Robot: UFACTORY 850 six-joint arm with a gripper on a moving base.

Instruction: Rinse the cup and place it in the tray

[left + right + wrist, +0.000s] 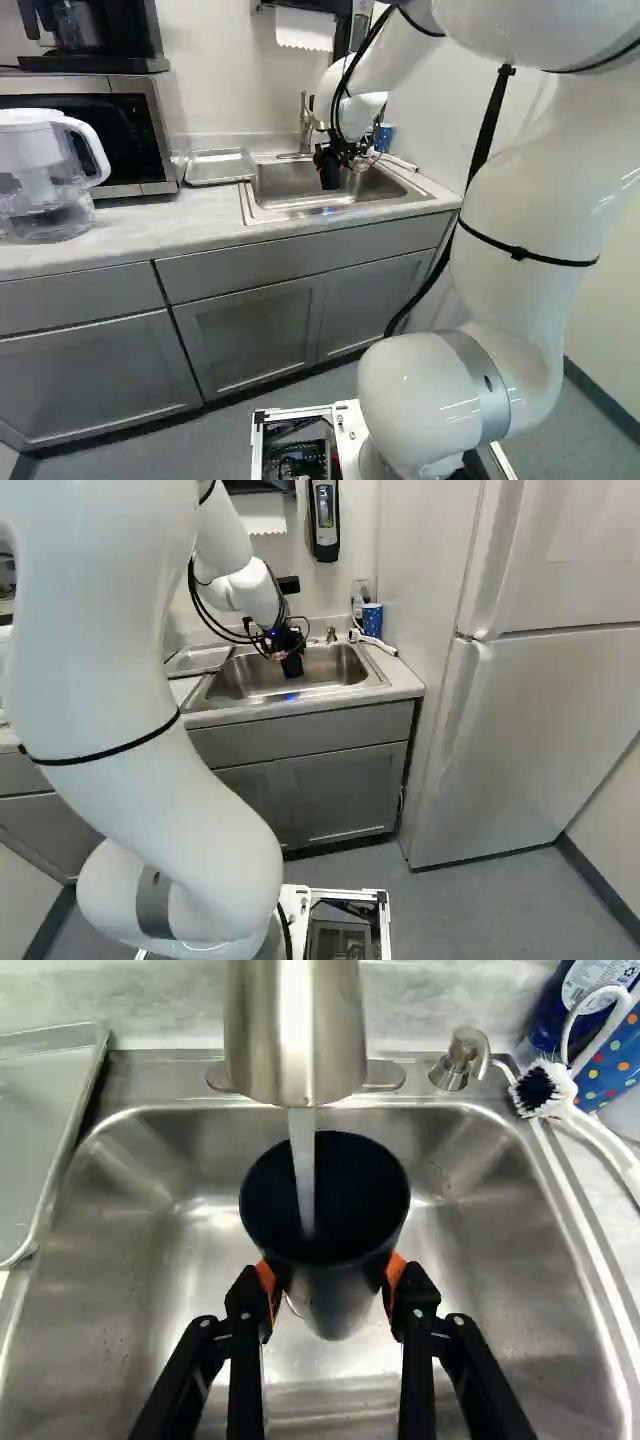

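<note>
Two fingers: clamped from both sides on the cup, orange pads pressing its wall; that's the gripper at work, out over the basin.
Cup: dark, mouth up, held above the bottom of the sink; right under the faucet, and in comes the water, one straight stream!
Faucet: its thick metal head hangs close over the cup's far edge, blocking the way straight up there; the soap dispenser stands beside it on the sink's back ledge.
Tray: shallow, on the microwave side of the basin; between it and the cup come the sink's wall and rim, then the tray's own raised edge.
Brush: white-handled, by the sink's back corner on the fridge side; a blue bottle and a spotted tumbler crowd in just behind it.
Counter: the microwave sits beyond the tray, coffee maker on top; a clear pitcher stands in front of it, at the left of the left base view.
Fridge: tall and pale, walling off the right of the right base view.
</note>
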